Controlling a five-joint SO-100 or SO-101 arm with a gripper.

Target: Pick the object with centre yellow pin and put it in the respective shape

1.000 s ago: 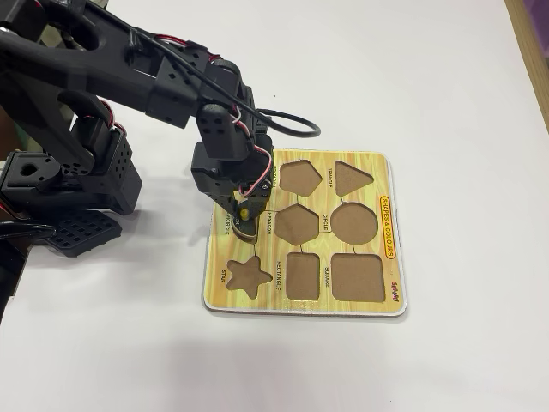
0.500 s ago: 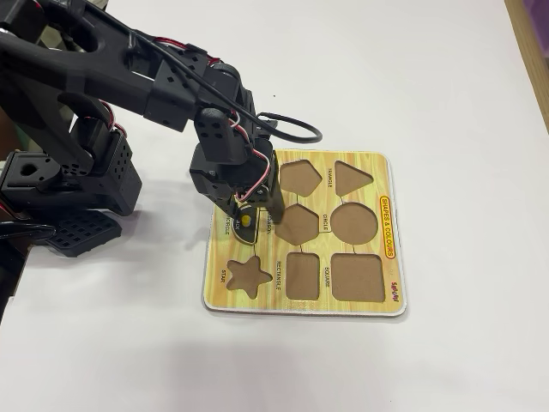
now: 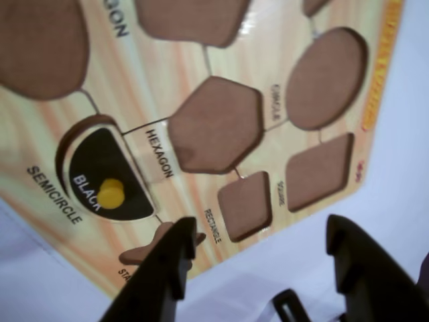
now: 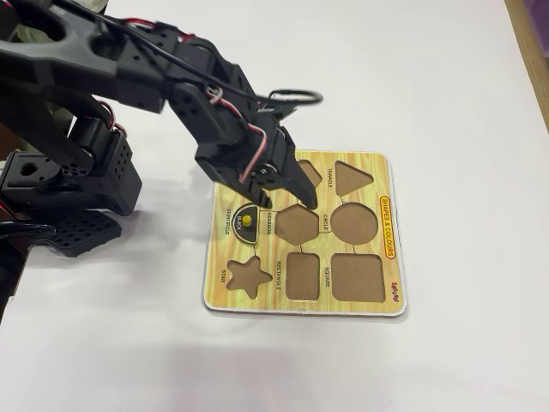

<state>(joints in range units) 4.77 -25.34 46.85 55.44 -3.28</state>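
Already seated: the black half-round piece (image 3: 107, 178) with the yellow pin (image 3: 111, 192) lies in its semicircle slot on the wooden puzzle board (image 4: 377, 172).

Above the board's upper left part, in the fixed view, the gripper (image 4: 296, 190) hangs with its jaws apart and nothing between them; in the wrist view its two dark fingers (image 3: 167, 258) fill the bottom edge, covering part of the star slot (image 4: 247, 275). Other slots, labelled hexagon (image 3: 216, 124), circle (image 4: 353, 223), rectangle (image 4: 303, 276), square (image 4: 357, 277) and triangle (image 4: 352, 177), are bare brown hollows. The board rests on a plain white table (image 4: 446, 86), with a strip of wood showing at the fixed view's top right corner. The arm hides the board's upper left corner, and the wrist view is blurred, its top slots cut off.
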